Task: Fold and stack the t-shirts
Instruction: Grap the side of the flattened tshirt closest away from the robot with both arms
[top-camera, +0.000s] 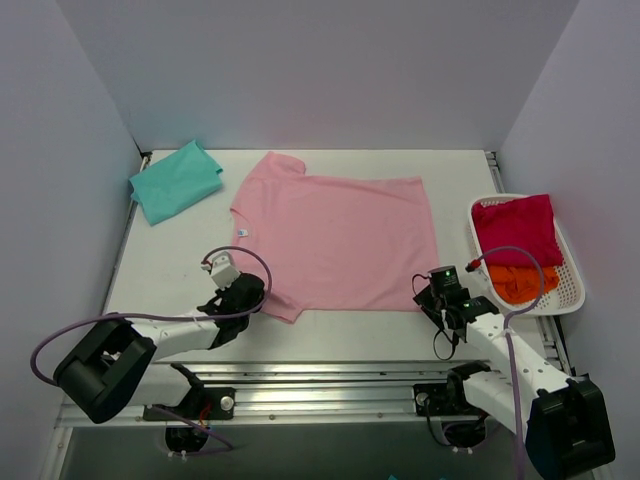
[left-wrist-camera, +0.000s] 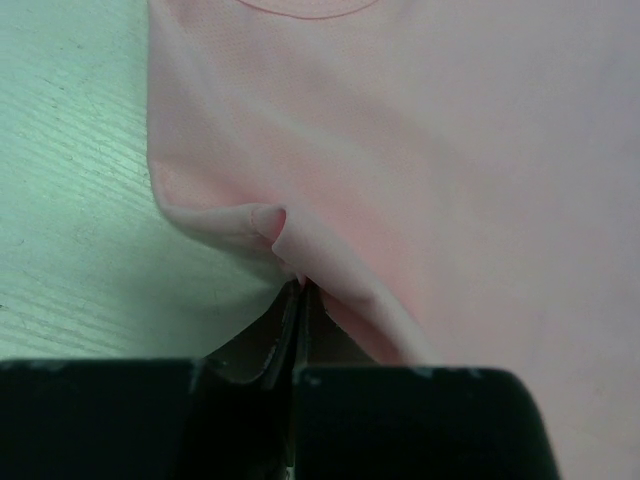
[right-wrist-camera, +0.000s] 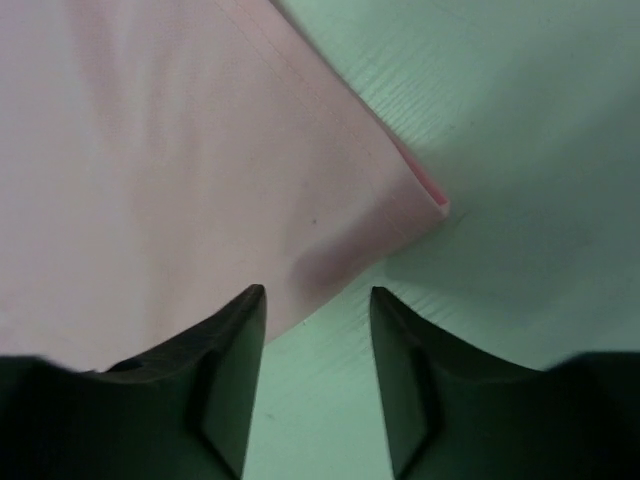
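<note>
The pale pink t-shirt (top-camera: 335, 240) lies spread flat mid-table, with its neck tag (top-camera: 243, 232) toward the left. My left gripper (top-camera: 250, 292) is at the shirt's near left sleeve. In the left wrist view it (left-wrist-camera: 300, 290) is shut on a pinched fold of the pink cloth (left-wrist-camera: 450, 150). My right gripper (top-camera: 428, 290) is open at the shirt's near right corner. In the right wrist view it (right-wrist-camera: 317, 291) is low over the table, with the left fingertip over the edge of the pink shirt (right-wrist-camera: 150, 150). The teal t-shirt (top-camera: 175, 180) lies folded at the back left.
A white basket (top-camera: 575, 290) at the right edge holds a red garment (top-camera: 515, 228) and an orange one (top-camera: 522, 282). White walls close in the table (top-camera: 170, 270) on three sides. A metal rail (top-camera: 330, 385) runs along the near edge.
</note>
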